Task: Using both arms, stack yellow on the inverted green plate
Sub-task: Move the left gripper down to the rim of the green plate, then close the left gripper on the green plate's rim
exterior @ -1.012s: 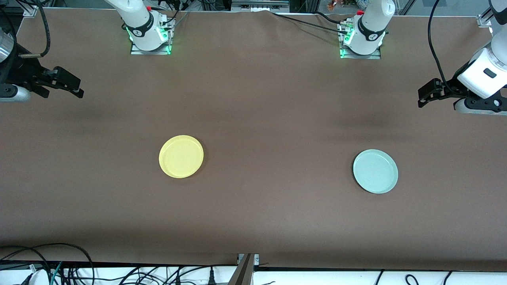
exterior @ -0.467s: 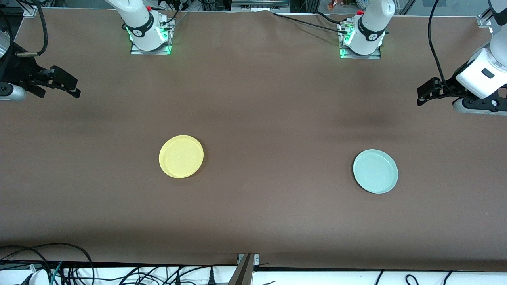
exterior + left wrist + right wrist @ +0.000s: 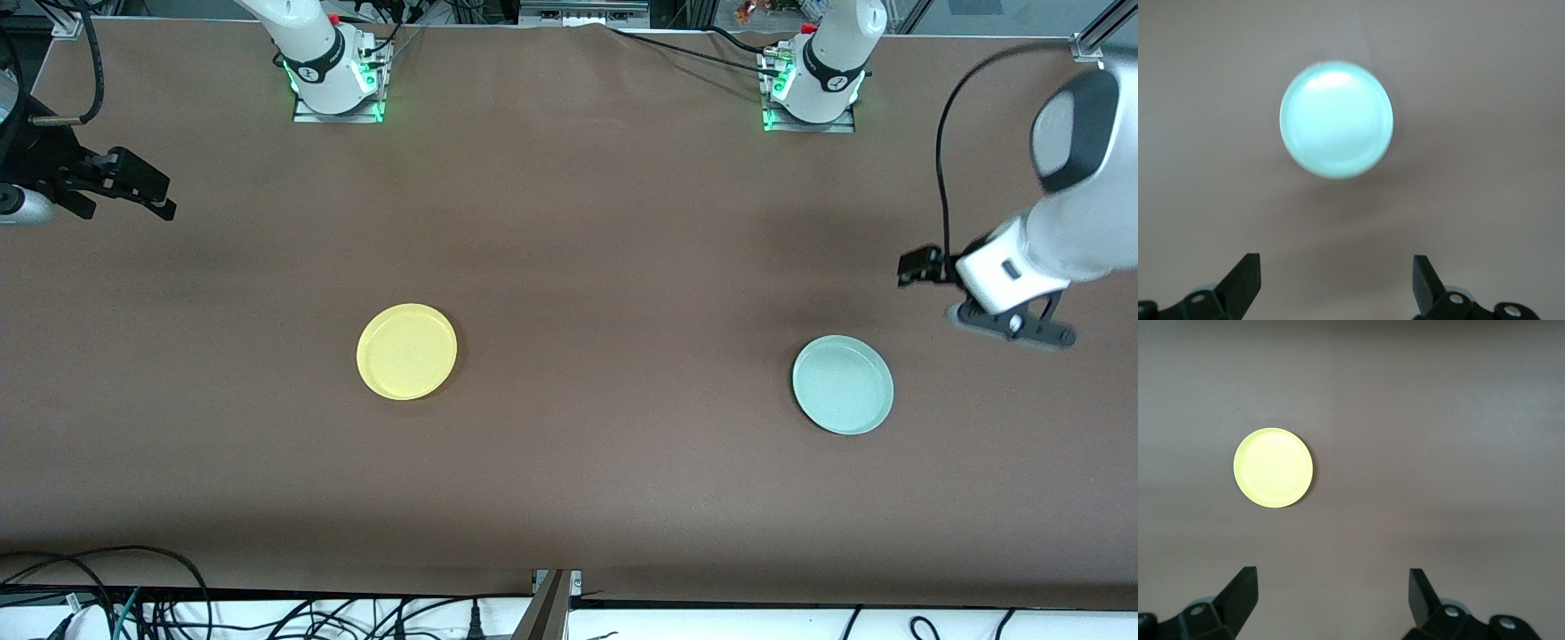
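The yellow plate (image 3: 406, 351) lies rim up on the brown table toward the right arm's end; it also shows in the right wrist view (image 3: 1273, 468). The pale green plate (image 3: 842, 384) lies rim up toward the left arm's end; it also shows in the left wrist view (image 3: 1336, 119). My left gripper (image 3: 916, 267) hangs open and empty over bare table beside the green plate, its fingertips (image 3: 1248, 270) wide apart. My right gripper (image 3: 151, 191) is open and empty over the table's edge at the right arm's end, well away from the yellow plate.
The two arm bases (image 3: 333, 76) (image 3: 813, 84) stand at the table's edge farthest from the front camera. Cables (image 3: 133, 596) lie along the table's edge nearest the front camera. Bare brown table (image 3: 613, 356) lies between the plates.
My left gripper has swung in from the table's end and down toward the green plate. My right gripper has drifted slightly outward. Neither plate has moved.
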`<state>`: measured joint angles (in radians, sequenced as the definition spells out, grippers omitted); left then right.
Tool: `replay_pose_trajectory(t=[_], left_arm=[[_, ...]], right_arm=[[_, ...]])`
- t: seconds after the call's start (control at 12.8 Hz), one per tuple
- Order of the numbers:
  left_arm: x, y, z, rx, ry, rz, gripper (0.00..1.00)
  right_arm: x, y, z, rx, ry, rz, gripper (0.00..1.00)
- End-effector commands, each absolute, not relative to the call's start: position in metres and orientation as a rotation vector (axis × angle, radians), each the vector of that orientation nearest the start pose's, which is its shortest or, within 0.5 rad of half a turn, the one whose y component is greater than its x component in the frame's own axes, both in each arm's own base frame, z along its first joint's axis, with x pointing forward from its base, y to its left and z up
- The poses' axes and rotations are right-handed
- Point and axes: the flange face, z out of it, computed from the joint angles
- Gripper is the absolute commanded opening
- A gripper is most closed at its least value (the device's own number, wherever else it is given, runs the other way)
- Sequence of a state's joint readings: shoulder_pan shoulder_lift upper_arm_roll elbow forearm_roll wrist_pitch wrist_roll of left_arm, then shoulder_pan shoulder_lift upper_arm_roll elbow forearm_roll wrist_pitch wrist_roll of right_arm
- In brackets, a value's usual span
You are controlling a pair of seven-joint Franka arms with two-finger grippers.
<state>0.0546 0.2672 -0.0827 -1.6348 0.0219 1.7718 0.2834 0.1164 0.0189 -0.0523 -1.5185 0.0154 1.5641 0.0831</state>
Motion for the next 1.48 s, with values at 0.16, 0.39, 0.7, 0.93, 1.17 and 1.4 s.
replay_pose_trajectory(t=[0.16,0.39,0.7,0.93,1.17,1.4], left_arm=[[0.688,0.031,0.331,-2.999,1.0,0.058,1.0],[0.702,0.034,0.263,-2.915,1.061,0.018,1.0],[0.708,0.033,0.202,-2.843,1.114,-0.054,1.0],[0.704,0.034,0.18,-2.857,1.122,-0.016,1.0],[0.704,0.039,0.179,-2.86,1.145,-0.018,0.09],[0.703,0.04,0.179,-2.855,1.151,-0.016,0.0]], right_arm=[[0.559,0.037,0.645,-3.136,-0.055,-0.038,1.0],[0.56,0.04,0.64,-3.137,-0.217,-0.019,1.0],[0.559,0.036,0.636,-3.136,-0.202,0.019,1.0],[0.559,0.033,0.634,-3.131,-0.169,0.038,1.0],[0.558,0.033,0.637,-3.131,-0.169,0.034,1.0],[0.559,0.032,0.634,-3.135,-0.195,0.038,1.0]])
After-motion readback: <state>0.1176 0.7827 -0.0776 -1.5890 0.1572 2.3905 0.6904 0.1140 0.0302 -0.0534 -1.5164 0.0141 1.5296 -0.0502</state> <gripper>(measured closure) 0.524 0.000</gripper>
